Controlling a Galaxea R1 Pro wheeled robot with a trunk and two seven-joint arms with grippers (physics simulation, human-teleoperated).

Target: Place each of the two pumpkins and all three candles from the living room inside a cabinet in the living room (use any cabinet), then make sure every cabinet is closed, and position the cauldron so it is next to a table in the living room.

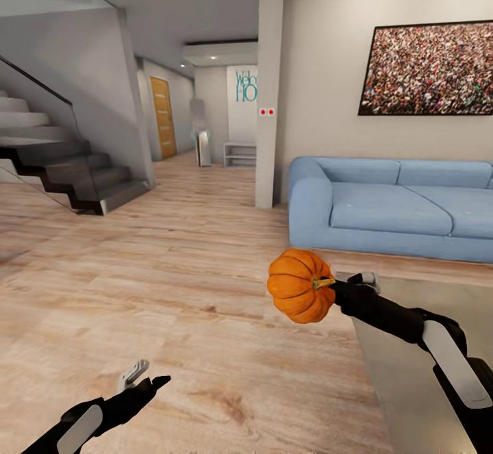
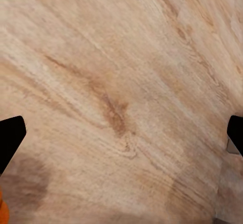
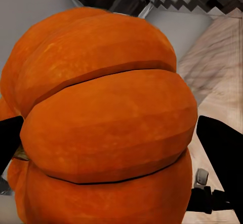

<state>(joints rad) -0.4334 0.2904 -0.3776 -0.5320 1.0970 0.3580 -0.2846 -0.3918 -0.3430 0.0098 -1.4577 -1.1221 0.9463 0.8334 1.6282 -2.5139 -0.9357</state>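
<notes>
Orange and ribbed, the pumpkin (image 1: 299,294) sits clamped in the right jaws (image 1: 331,284), held by its stem end and carried in the air above the wooden floor (image 1: 171,283); from the right wrist it bulges between the two dark fingers (image 3: 223,148), its ribs (image 3: 106,127) crowding right up to the camera. Just beyond the right jaws lies the grey glassy corner of the low desk (image 1: 404,372), under the right forearm. Farther out past the pumpkin stands a blue sofa (image 1: 390,207) against the pale wall, with a framed crowd picture (image 1: 428,69) above it and a white pillar (image 1: 270,84) beside it. The left jaws (image 1: 142,379) hang spread apart over bare planks (image 2: 116,97), nothing between them. Well beyond them a dark staircase (image 1: 61,166) climbs, and an orange door (image 1: 163,117) shows down the hallway.
</notes>
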